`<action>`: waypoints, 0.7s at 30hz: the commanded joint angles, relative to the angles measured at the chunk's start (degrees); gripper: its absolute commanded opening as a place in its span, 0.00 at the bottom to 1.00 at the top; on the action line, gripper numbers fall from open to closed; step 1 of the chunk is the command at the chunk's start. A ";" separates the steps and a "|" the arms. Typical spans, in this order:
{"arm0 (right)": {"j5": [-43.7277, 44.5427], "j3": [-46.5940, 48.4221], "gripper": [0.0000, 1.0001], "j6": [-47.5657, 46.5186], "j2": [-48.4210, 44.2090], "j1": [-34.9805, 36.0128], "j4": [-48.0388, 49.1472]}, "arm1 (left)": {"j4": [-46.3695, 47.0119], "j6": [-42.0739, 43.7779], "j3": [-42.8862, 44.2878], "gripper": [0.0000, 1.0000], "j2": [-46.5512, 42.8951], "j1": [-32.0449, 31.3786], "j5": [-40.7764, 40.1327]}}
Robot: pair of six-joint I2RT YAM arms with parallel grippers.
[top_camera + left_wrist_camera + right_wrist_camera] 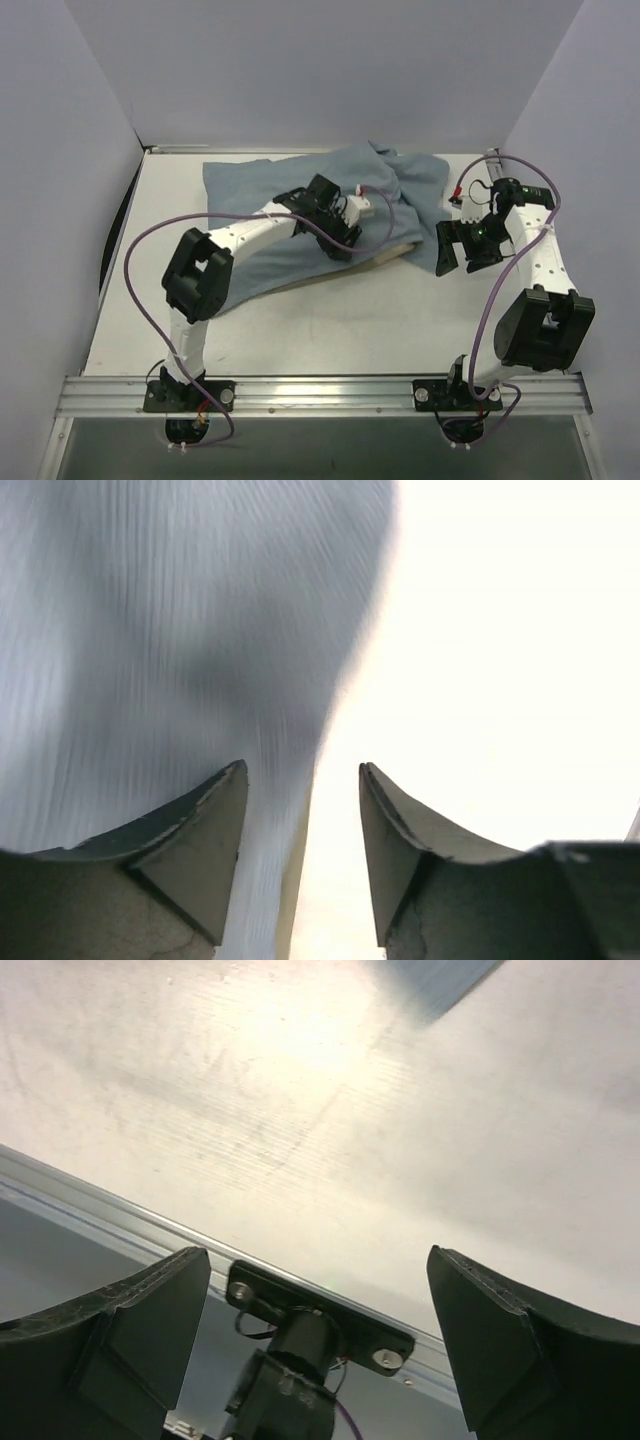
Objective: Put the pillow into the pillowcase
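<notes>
The grey-blue pillowcase (290, 190) lies rumpled across the back half of the table. Only a thin cream strip of the pillow (385, 256) shows along the cloth's near edge; the rest is covered. My left gripper (340, 243) is low over the cloth near that edge. In the left wrist view, its jaws (300, 770) stand open, with grey-blue cloth (170, 650) on the left and a yellowish edge (293, 900) between the fingers. My right gripper (455, 250) is open and empty just right of the pillowcase; its view (320, 1260) shows bare table and a cloth corner (440, 980).
White walls close in the table at the back and on both sides. An aluminium rail (320, 392) with both arm bases runs along the near edge; the right base also shows in the right wrist view (300, 1350). A small red-and-white part (457, 193) sits behind the right gripper.
</notes>
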 commanded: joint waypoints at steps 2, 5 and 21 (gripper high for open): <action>4.91 -1.24 0.95 -5.01 -0.59 -1.01 0.90 | 2.84 1.90 1.72 0.60 -8.49 8.87 6.68; 8.24 -1.94 0.96 -5.89 0.46 -1.01 7.49 | -1.90 5.77 -4.86 0.73 -16.58 14.83 11.87; 9.41 28.52 0.94 -7.83 28.49 5.66 20.77 | -6.93 1.40 -36.00 0.84 -42.88 21.45 -6.23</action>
